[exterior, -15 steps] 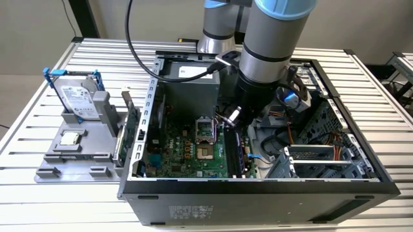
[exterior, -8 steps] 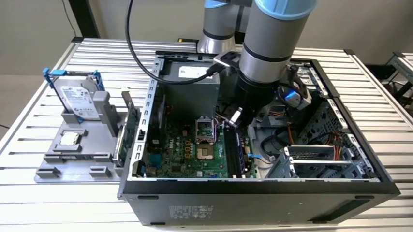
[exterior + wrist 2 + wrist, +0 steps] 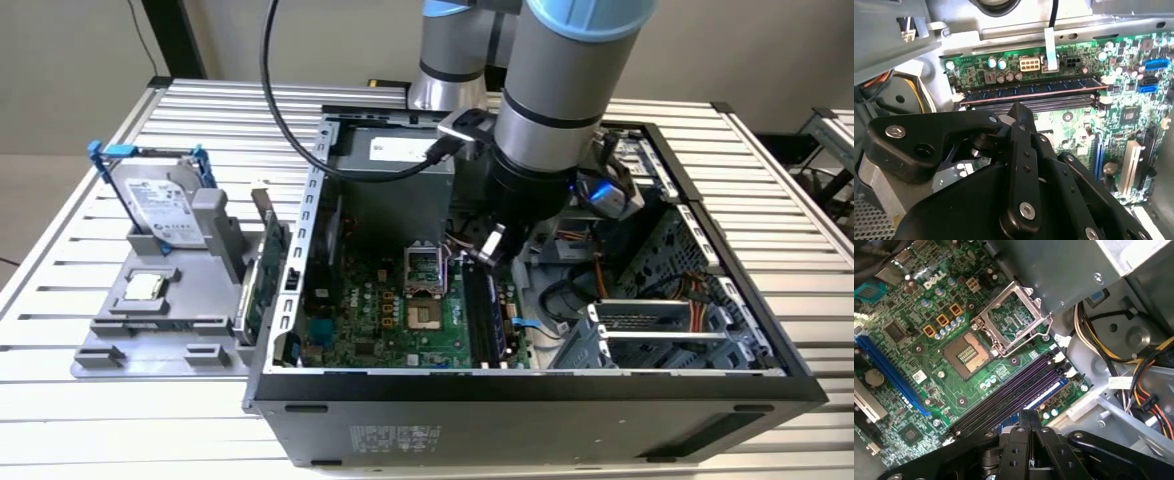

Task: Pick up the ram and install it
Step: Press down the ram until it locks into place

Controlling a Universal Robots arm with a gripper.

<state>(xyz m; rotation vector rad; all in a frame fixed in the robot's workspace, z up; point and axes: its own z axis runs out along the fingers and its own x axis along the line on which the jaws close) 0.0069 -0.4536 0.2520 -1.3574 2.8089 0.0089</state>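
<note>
We see the grey arm reaching steeply down into the open black computer case, its black gripper with jaws closed together above the dark, thin ram stick seated in the slots.

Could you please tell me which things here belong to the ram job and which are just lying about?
Job in hand:
- ram, in a slot at the board's edge
- memory slots
- gripper, over the slots

Lying about:
- hard drive
- expansion card
- processor socket

A slatted metal table (silvery) before a beige wall.
</note>
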